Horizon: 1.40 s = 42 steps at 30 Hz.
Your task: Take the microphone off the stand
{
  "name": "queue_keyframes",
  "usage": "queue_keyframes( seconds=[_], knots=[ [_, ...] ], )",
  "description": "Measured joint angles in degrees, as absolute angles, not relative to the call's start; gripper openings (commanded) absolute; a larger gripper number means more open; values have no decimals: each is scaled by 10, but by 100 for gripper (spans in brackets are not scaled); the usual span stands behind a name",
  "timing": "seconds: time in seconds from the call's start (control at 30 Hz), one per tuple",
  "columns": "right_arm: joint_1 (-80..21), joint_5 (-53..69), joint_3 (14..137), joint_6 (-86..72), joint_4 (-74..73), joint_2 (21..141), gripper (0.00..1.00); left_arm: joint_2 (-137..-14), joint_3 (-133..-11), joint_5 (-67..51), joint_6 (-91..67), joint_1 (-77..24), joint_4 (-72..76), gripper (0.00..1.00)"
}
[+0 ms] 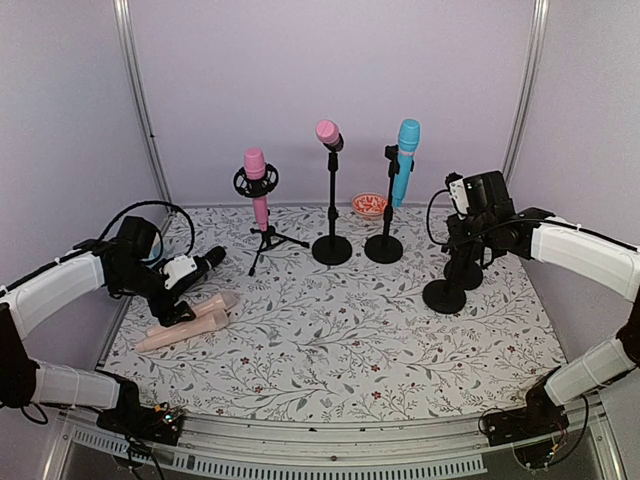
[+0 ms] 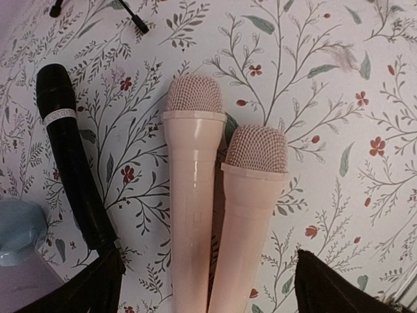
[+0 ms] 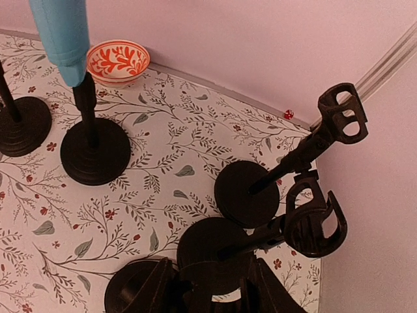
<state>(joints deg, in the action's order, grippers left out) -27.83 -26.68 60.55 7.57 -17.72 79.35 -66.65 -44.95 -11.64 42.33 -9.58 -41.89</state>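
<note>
The blue microphone (image 1: 405, 160) is held nearly upright in its stand (image 1: 384, 245), ahead and left of the nearer right end effector (image 3: 212, 287), whose grip cannot be told. The left end effector (image 2: 212, 283) is spread apart.

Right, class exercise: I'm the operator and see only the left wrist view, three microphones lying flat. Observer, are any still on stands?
Observer: Yes, three at the back: a pink microphone on a tripod, a second pink microphone and a blue microphone on round-base stands.
Operator: Where is the right arm?
Observer: At the right side, its fingers up by the tops of empty stands.
Operator: Anything else back there?
Observer: A small orange-patterned bowl beside the blue microphone's stand.
</note>
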Motion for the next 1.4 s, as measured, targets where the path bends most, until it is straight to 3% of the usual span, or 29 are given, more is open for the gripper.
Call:
queue_keyframes(
  seconds=[0.83, 1.03, 1.1, 1.3, 1.33, 1.4],
  knots=[
    [-240, -207, 646, 19, -314, 780, 18, -661, -455, -139, 423, -96, -425, 93],
    [-239, -208, 646, 10, -321, 777, 28, -661, -459, -142, 423, -96, -425, 94],
    [-239, -208, 646, 8, -322, 777, 39, -661, -459, -142, 423, -96, -425, 93],
    [-239, -206, 667, -1, -335, 771, 92, -660, -460, -142, 423, -96, -425, 94],
    [-239, -205, 675, -5, -336, 769, 98, -660, -460, -143, 423, -96, -425, 94],
    [-239, -198, 693, -11, -337, 764, 99, -660, -460, -143, 423, -96, -425, 94]
  ],
)
